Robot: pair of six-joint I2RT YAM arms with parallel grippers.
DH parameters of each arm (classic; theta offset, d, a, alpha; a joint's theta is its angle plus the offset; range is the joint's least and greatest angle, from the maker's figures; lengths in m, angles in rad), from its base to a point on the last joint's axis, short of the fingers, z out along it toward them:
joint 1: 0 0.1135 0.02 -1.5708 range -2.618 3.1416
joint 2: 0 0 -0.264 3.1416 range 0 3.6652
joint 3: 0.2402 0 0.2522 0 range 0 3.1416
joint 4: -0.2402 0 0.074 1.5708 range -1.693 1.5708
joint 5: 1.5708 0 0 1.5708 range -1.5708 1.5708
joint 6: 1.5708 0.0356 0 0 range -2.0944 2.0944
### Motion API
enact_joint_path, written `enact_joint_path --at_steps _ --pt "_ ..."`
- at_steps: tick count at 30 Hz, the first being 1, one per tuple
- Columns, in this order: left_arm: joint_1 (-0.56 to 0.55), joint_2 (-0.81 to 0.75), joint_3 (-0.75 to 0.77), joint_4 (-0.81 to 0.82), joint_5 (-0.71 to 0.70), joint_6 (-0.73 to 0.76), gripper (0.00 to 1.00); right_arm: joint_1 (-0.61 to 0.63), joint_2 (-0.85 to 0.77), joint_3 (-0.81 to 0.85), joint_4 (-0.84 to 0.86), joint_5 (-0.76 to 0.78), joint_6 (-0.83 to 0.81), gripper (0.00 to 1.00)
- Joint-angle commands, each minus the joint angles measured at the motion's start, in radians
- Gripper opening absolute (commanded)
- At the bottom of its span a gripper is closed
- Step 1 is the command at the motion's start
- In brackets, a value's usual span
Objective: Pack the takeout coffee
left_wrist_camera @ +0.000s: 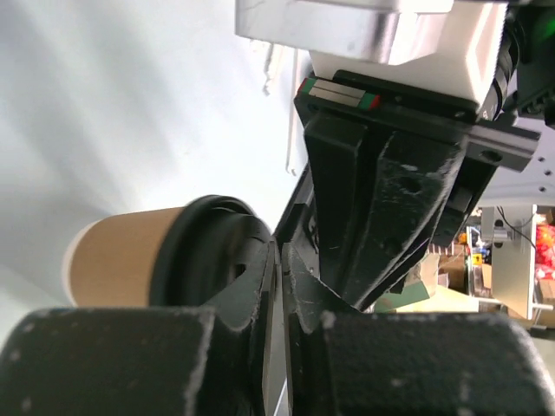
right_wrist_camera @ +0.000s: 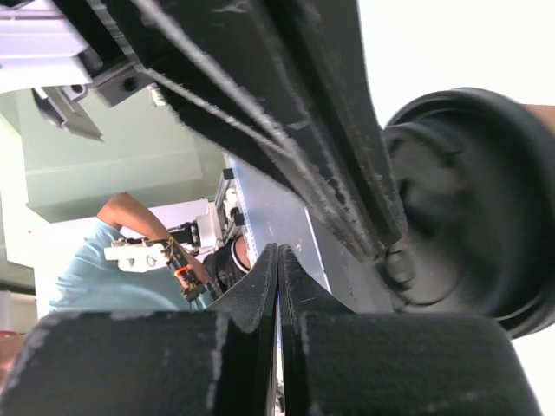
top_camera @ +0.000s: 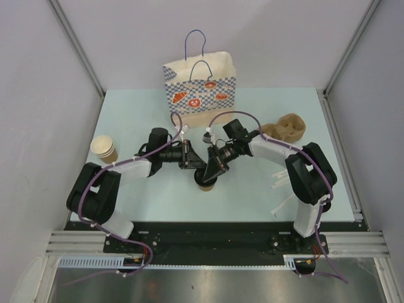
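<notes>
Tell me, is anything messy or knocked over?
No spill shows. A few white sticks lie loose at different angles by the right arm. The takeout coffee hides under the left tool and right tool, so its tilt is unclear.

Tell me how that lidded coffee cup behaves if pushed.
The takeout coffee looks paper-walled, so it probably dents if squeezed. Round, it would likely roll once tipped. Its smooth black lid may be slippery.

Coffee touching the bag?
Apart. The top view shows the bag standing at the far edge and the coffee sitting mid-table, nearer the arms, with tabletop showing between them.
</notes>
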Motion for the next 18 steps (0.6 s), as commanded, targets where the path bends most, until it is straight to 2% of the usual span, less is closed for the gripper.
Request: enact_joint_path --at_steps 1,18 --pt "0.007 0.04 0.009 0.028 -0.027 0.009 0.11 -0.001 0.051 -0.001 0.019 0.035 -0.029 0.0" --pt "0.018 0.096 -0.019 0.006 -0.052 0.028 0.11 -0.01 0.125 -0.09 0.045 0.222 -0.087 0.0"
